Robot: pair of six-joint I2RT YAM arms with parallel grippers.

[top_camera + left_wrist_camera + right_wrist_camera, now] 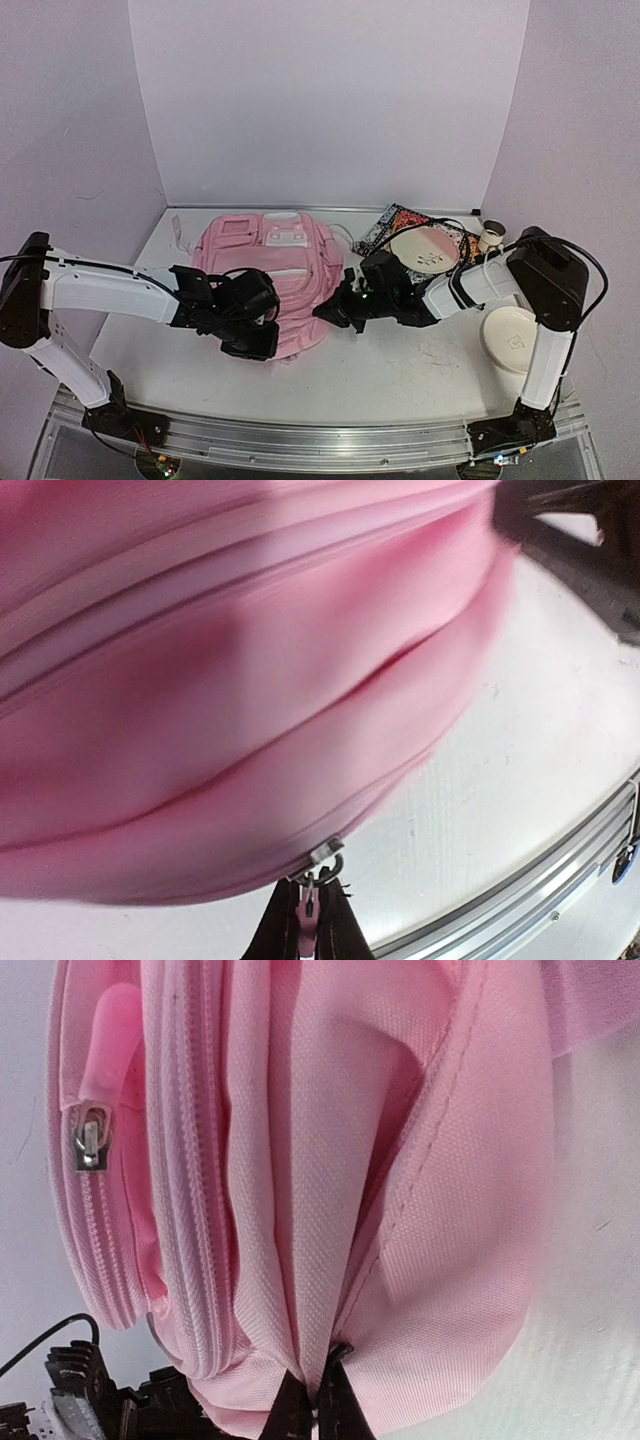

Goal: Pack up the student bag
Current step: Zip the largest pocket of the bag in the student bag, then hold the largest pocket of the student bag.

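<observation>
The student bag [268, 262] lies flat on the table [420, 372], front pockets up and its near end towards the arms. We judge the two arms are working that end together to get the main compartment open. At the bag's near-left corner the left gripper [310, 932] has its jaws clamped together on a zip pull [318, 865], a metal slider with a pink tab, which suits drawing the zip along its track. At the bag's near-right side the right gripper [316, 1400] has its jaws pinched tight on a fold of fabric [300, 1290] beside the seam. We take this as a brace, keeping the soft cloth taut so the slider does not drag the whole bag. A second zip slider [88, 1146] hangs untouched further along the bag. The things to pack wait just right of the bag: a floral-patterned cloth mat, a round plate [425, 250] lying on it, a small cup [490, 236], and, nearer the arms, a white dish [510, 338].
</observation>
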